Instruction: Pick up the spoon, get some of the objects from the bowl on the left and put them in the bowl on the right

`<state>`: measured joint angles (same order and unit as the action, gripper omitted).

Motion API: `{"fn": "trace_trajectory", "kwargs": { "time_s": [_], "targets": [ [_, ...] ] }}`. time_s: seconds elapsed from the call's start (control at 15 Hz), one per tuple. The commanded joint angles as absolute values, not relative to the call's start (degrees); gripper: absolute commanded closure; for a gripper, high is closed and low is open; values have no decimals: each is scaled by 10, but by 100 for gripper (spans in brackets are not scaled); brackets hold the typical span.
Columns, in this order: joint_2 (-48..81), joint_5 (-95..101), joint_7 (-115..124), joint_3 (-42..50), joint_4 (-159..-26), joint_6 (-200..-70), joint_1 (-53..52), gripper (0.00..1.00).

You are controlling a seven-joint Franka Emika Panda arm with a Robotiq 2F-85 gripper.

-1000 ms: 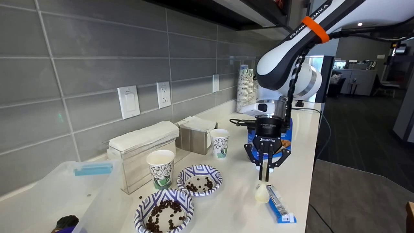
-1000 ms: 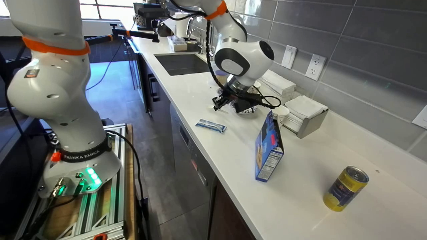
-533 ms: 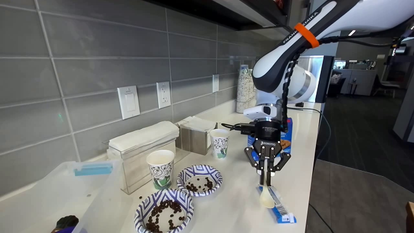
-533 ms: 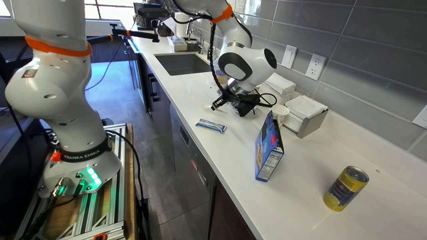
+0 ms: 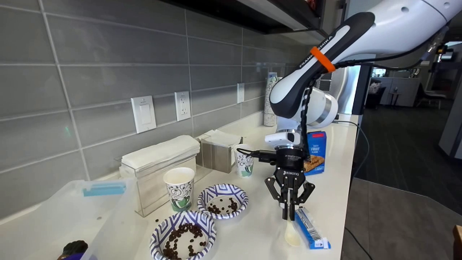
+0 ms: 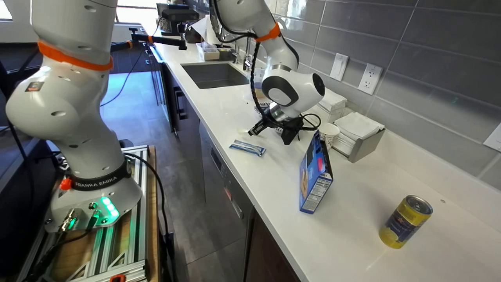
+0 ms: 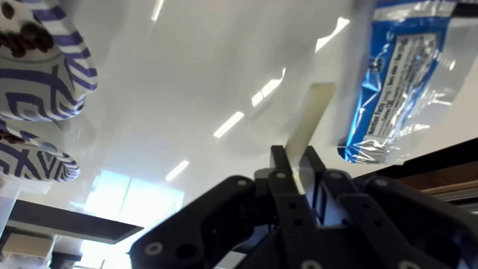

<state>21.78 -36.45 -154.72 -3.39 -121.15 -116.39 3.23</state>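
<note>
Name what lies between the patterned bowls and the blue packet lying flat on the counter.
The pale spoon, held in the tool over white counter, comes between them. This shows in an exterior view and in the wrist view.

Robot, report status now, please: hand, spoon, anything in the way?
Hand closed on spoon. Spoon looks empty. Blue packet nearby, opposite side from bowls, likely not blocking.

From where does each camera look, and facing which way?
In an exterior view: near the purple-white paper bowls, facing along the white counter; shows white arm, black pincer.
In an exterior view: near the yellow metal can, facing the grey sink; shows arm, pincer, base.
Wrist view: on the arm, facing the counter; shows pincer.
Both exterior views share the blue cardboard box.
</note>
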Motion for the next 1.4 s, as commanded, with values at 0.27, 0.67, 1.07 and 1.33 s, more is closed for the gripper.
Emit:
{"fn": "trace_trajectory", "kwargs": {
  "time_s": [0.27, 0.67, 1.07, 1.33],
  "targets": [
    [241, -335, -1549, -49, -1161, -1129, 38, 47],
    [138, -277, -1470, -42, -1194, -1168, 17, 3],
    [28, -256, -1356, -29, -1256, -1276, 21, 0],
    [-53, -214, -1302, -10, -1309, -1365, 21, 0]
  ]
}}
